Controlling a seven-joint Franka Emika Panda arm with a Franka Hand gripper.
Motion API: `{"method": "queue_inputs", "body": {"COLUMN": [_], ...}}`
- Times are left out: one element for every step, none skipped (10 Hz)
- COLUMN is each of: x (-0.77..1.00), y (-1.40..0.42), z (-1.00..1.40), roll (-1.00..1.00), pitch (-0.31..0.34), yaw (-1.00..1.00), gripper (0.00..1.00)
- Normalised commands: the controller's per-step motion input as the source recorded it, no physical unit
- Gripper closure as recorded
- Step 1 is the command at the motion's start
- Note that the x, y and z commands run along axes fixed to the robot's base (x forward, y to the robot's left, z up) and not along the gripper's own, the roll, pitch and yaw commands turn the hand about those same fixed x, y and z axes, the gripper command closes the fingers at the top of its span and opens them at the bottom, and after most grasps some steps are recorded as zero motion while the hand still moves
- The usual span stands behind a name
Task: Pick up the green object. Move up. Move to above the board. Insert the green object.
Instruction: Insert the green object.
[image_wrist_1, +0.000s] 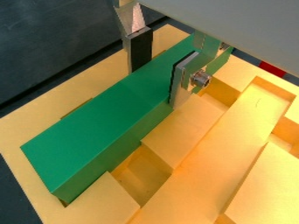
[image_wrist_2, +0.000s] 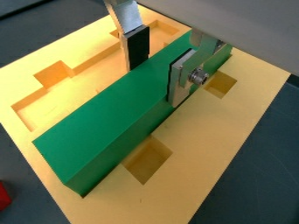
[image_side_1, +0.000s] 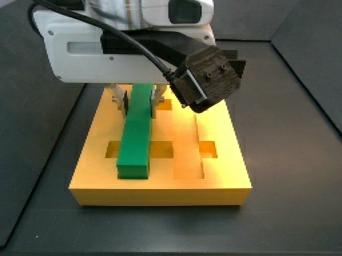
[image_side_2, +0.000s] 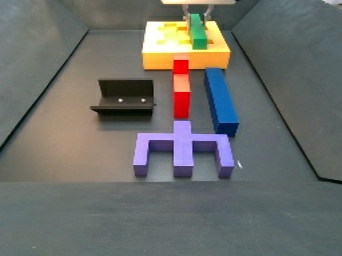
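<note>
The green object (image_wrist_1: 105, 131) is a long green bar lying lengthwise on the board (image_wrist_1: 233, 175), an orange-yellow block with grooves and square pockets. The bar sits in a groove and stands proud of the board's top in both wrist views (image_wrist_2: 105, 127) and in a side view (image_side_1: 136, 135). My gripper (image_wrist_1: 160, 80) straddles the bar near its middle, one finger on each long side, pads against it. It shows the same way in the wrist view (image_wrist_2: 159, 80). In a side view the gripper (image_side_2: 198, 12) is over the board (image_side_2: 163, 45).
A red bar (image_side_2: 182, 85) and a blue bar (image_side_2: 221, 100) lie side by side in front of the board. A purple forked piece (image_side_2: 185, 150) lies nearer still. The fixture (image_side_2: 123, 97) stands to the left. Dark walls enclose the floor.
</note>
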Motion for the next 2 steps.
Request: {"method": "queue_inputs", "body": {"x": [0.0, 0.0], "y": [0.0, 0.0], "z": [-0.21, 0.0], "roll": [0.06, 0.0], "pitch": [-0.014, 0.0], "yaw": [0.0, 0.0], "gripper": [1.0, 1.0]}}
